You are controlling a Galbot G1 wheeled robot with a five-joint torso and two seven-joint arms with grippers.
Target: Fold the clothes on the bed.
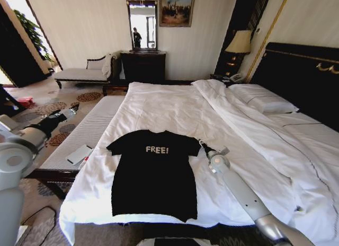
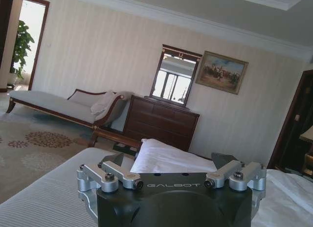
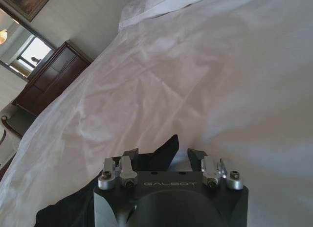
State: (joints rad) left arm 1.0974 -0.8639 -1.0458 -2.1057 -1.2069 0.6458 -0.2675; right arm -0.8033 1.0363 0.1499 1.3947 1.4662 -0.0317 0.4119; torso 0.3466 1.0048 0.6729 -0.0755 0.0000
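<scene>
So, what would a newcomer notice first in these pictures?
First the black T-shirt with white "FREE!" print, spread flat at the foot of the large white bed. The right gripper sits at its sleeve, jaws open around the sleeve tip. The left gripper hangs beside the bed, above the bench.

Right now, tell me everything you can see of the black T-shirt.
The black T-shirt lies flat and unfolded, chest up, on the bed near its foot edge. It looks like soft fabric, short-sleeved, with a small white "FREE!" print on the chest; collar towards the wall with the mirror. The right claw is open astride its sleeve tip.
</scene>
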